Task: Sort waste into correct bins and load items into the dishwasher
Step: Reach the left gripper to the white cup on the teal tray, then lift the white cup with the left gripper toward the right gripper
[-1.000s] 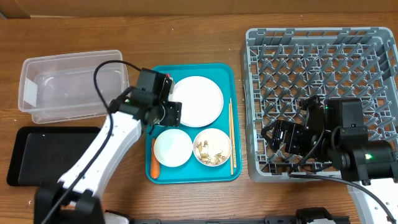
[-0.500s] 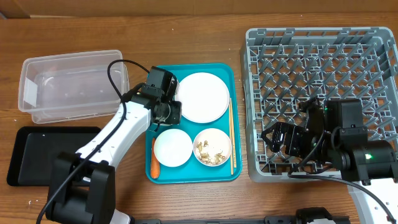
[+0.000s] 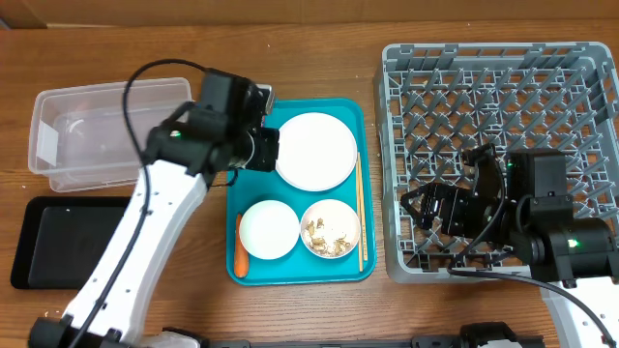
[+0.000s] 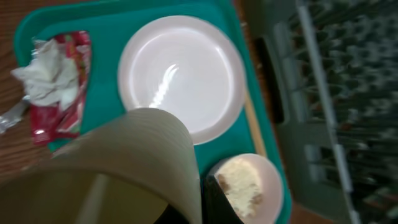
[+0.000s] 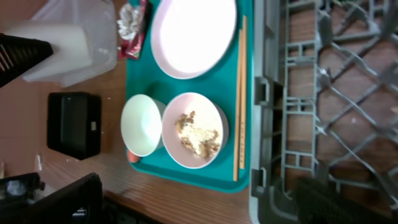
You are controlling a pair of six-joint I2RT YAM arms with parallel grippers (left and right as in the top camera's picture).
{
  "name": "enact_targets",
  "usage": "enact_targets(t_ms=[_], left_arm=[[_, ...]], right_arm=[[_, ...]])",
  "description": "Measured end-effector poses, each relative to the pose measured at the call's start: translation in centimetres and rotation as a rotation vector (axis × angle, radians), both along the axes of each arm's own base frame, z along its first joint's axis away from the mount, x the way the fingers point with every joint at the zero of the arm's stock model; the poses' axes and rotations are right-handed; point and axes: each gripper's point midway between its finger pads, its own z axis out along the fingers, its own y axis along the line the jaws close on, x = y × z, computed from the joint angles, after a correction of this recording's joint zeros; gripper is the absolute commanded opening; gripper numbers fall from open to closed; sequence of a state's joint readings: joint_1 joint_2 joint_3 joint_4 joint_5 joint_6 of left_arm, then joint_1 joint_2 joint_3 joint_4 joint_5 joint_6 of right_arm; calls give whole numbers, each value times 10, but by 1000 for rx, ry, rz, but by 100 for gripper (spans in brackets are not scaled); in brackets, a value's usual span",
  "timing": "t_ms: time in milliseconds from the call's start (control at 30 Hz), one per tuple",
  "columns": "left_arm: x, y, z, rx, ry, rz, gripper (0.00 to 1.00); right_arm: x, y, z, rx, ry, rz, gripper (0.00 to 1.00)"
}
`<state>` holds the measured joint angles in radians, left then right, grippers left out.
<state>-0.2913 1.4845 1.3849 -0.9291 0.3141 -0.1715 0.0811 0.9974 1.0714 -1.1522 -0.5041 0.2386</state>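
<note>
My left gripper (image 3: 259, 150) hangs over the back left of the teal tray (image 3: 290, 273), shut on the wall of a small pale cup (image 4: 124, 168) that fills the left wrist view. A crumpled red-and-white wrapper with tissue (image 4: 56, 81) lies on the tray's corner. Also on the tray are a large white plate (image 3: 312, 150), an empty bowl (image 3: 269, 230), a bowl of rice scraps (image 3: 330, 228), an orange carrot (image 3: 240, 253) and chopsticks (image 3: 360, 213). My right gripper (image 3: 440, 208) stands open over the front left of the grey dishwasher rack (image 3: 503, 97).
A clear plastic tub (image 3: 97, 135) sits at the far left, with a shallow black tray (image 3: 68, 242) in front of it. The rack's pegs stand upright across its whole floor. Bare wood runs along the table's front edge.
My left gripper has shut on the cup and risen, drawing back towards the tray's back left corner. The right arm has stayed where it was.
</note>
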Motion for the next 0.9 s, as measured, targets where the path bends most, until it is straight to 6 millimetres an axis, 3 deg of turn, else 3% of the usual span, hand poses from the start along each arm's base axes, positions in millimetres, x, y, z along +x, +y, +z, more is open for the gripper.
enact_targets(t_ms=[100, 267, 467, 700, 900], left_arm=[[-10, -14, 21, -206, 19, -108, 4], [-20, -17, 59, -505, 18, -231, 4], [-50, -35, 115, -824, -50, -489, 4], [-76, -56, 135, -943, -32, -638, 4], [-104, -82, 140, -977, 12, -758, 4]], right_arm=[[8, 7, 11, 43, -57, 24, 100], [15, 33, 44, 198, -179, 137, 94], [3, 63, 90, 415, -306, 343, 90], [-18, 83, 107, 507, -332, 488, 88], [-19, 89, 104, 494, -329, 501, 85]])
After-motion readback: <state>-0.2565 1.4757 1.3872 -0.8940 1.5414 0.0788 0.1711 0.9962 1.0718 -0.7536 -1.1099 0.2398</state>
